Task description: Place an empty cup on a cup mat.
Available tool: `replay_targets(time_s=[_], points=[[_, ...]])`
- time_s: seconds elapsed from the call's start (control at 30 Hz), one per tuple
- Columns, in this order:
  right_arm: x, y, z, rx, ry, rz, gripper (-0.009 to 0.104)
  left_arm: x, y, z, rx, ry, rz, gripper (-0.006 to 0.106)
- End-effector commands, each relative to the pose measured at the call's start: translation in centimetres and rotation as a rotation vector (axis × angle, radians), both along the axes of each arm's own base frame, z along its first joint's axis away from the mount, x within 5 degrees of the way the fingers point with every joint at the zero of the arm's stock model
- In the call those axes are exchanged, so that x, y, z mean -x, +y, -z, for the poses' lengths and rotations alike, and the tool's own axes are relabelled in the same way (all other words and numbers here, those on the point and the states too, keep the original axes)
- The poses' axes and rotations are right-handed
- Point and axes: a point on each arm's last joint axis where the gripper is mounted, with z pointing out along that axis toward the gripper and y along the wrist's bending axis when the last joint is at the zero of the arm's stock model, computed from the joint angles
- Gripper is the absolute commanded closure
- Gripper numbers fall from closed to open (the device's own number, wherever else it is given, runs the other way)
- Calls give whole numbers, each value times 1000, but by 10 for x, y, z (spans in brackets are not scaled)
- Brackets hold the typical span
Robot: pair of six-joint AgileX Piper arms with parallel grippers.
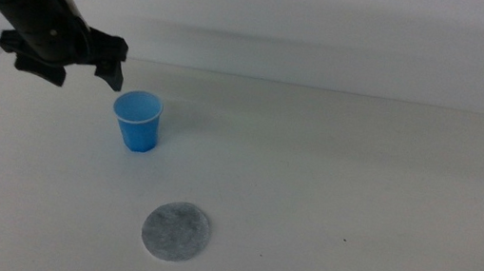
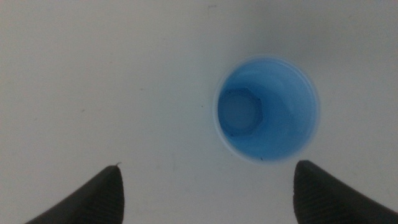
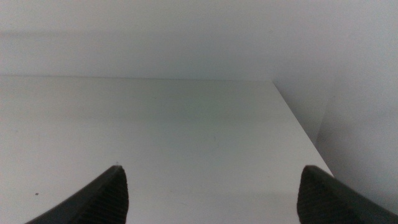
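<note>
A small bright blue cup (image 1: 138, 120) stands upright and empty on the white table, left of the middle. The round speckled grey cup mat (image 1: 176, 232) lies flat nearer the front, apart from the cup. My left gripper (image 1: 88, 69) hangs open above and to the left of the cup, not touching it. In the left wrist view I look down into the cup (image 2: 267, 109), which lies beyond the gap between the open jaws of the left gripper (image 2: 208, 186). My right gripper (image 3: 211, 190) is open and empty, out of the middle view.
The table's right edge (image 3: 298, 124) and a wall behind it show in the right wrist view. The table's far edge (image 1: 326, 89) meets the white wall. A small dark speck (image 1: 346, 239) lies on the table right of the mat.
</note>
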Motion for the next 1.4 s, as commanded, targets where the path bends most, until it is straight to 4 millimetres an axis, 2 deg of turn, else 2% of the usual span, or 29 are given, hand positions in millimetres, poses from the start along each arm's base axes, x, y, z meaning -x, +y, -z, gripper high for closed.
replay_targets(time_s=[0.0, 0.27, 0.5, 0.6, 0.7, 0.83, 0.93, 1.03, 1.17, 1.37], points=[[0, 0, 0, 11, -8, 0, 2, -8, -6, 7, -2, -10, 30, 9], [0, 0, 0, 11, -8, 0, 2, -35, -11, 32, 6, 15, 30, 9], [0, 0, 0, 11, -8, 0, 2, -48, -16, 62, 41, 59, 57, 17], [0, 0, 0, 11, -8, 0, 2, -50, -19, 73, 66, 78, 65, 28], [0, 0, 0, 11, -8, 0, 2, -52, -19, 79, 73, 90, 58, 46], [0, 0, 0, 11, -8, 0, 2, -52, -19, 80, 72, 97, 53, 74], [0, 0, 0, 11, -8, 0, 2, -50, -20, 70, 74, 84, 77, 91], [0, 0, 0, 11, -8, 0, 2, -42, -21, 51, 69, 66, 119, 102], [0, 0, 0, 11, -8, 0, 2, -20, -28, 32, 53, 43, 109, 102], [0, 0, 0, 11, -8, 0, 2, 43, -51, 23, 80, 53, 117, 102]])
